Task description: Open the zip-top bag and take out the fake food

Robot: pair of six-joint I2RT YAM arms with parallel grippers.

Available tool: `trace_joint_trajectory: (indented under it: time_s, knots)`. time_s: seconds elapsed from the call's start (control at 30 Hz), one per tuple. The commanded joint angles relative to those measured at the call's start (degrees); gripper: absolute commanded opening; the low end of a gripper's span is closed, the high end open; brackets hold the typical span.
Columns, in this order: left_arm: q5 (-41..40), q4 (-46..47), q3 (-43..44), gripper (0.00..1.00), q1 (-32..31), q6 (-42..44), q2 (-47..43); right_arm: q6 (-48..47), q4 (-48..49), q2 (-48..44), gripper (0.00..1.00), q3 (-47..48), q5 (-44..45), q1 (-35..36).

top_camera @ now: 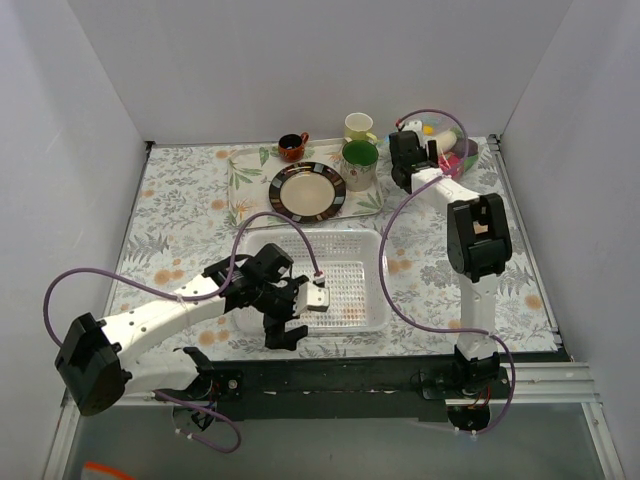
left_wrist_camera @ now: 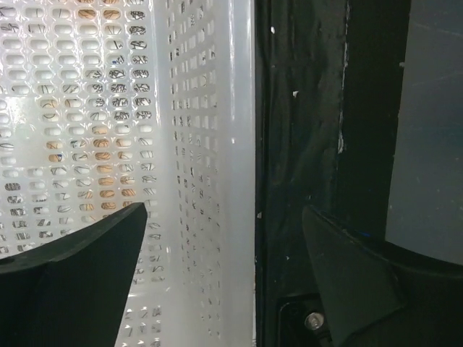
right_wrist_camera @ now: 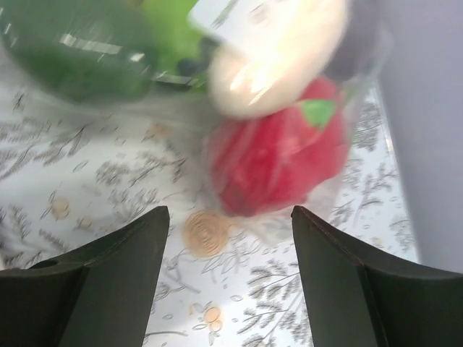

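While the zip-top bag (top_camera: 447, 140) is lying at the far right corner of the desk (top_camera: 180, 230), the fake food (right_wrist_camera: 278, 163) is sitting inside it: a red piece, a white piece and green pieces are showing through the clear plastic in the right wrist view. The right fingers (right_wrist_camera: 108, 278) are standing spread, pointing at the near end of the bag and gripping nothing. The plastic is lying just ahead of the fingertips, and contact cannot be confirmed. The left fingers (left_wrist_camera: 79, 282) are also standing spread and holding nothing. They are hanging over the near wall of the white basket (left_wrist_camera: 217, 144), one finger above the basket floor and the other above the black base rail (left_wrist_camera: 304, 108), well apart from the bag.

Progress assessment: the task is judged to be standing at an early stage. No food piece is showing outside the bag. The zip strip is not identifiable in these views, so whether the mouth is open cannot be told. Work outstanding, as judged: securing the bag, parting the mouth, and extracting each piece.
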Motion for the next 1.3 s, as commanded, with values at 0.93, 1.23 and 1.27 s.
trace_joint_trajectory:
  time_s: [0.93, 1.23, 1.27]
  knots:
    - [-18.2, -4.8, 20.1, 0.98, 10.0, 0.7, -2.9, 18.1, -5.1, 2.2, 0.66, 3.5, -10.3, -10.0]
    - [-18.5, -1.0, 16.0, 0.98, 28.0, 5.9, -5.9, 18.5, -2.5, -0.5, 0.01, -1.5, -14.6, -10.0]
    - [-18.9, -0.1, 14.6, 0.98, 29.4, 6.5, -6.2, 18.5, -2.2, -1.4, 0.01, -2.7, -13.9, -10.0]
